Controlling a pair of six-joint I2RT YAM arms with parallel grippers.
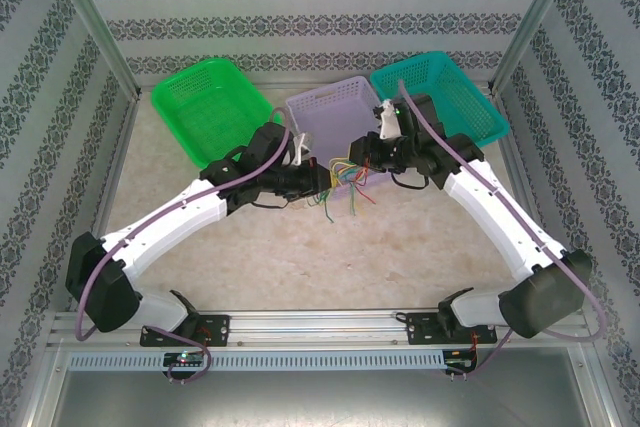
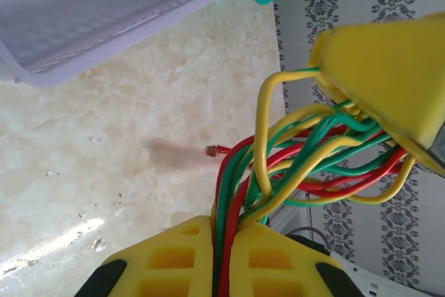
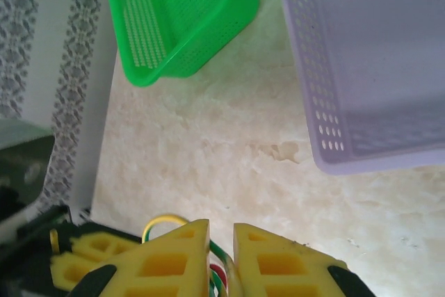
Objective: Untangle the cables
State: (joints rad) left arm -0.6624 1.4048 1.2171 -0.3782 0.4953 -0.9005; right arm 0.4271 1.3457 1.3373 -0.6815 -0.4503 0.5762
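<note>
The cables (image 1: 347, 185), thin red, green and yellow wires, hang in a tangled bunch between my two grippers above the table's middle. My left gripper (image 1: 322, 180) is shut on the cables (image 2: 306, 161); in the left wrist view its yellow fingers (image 2: 167, 259) pinch a red and a green strand, and a bare red end (image 2: 212, 149) sticks out left. My right gripper (image 1: 362, 157) is shut on the other side of the bunch; green and red strands (image 3: 224, 273) sit between its fingers (image 3: 174, 259). The right gripper's yellow finger (image 2: 389, 78) covers the far ends of the cables.
Three baskets stand at the back: a green basket (image 1: 207, 107), a lavender basket (image 1: 330, 112) right behind the grippers, and a teal basket (image 1: 455, 97). Patterned walls close the sides. Bare marble table (image 1: 330, 257) lies in front of the grippers.
</note>
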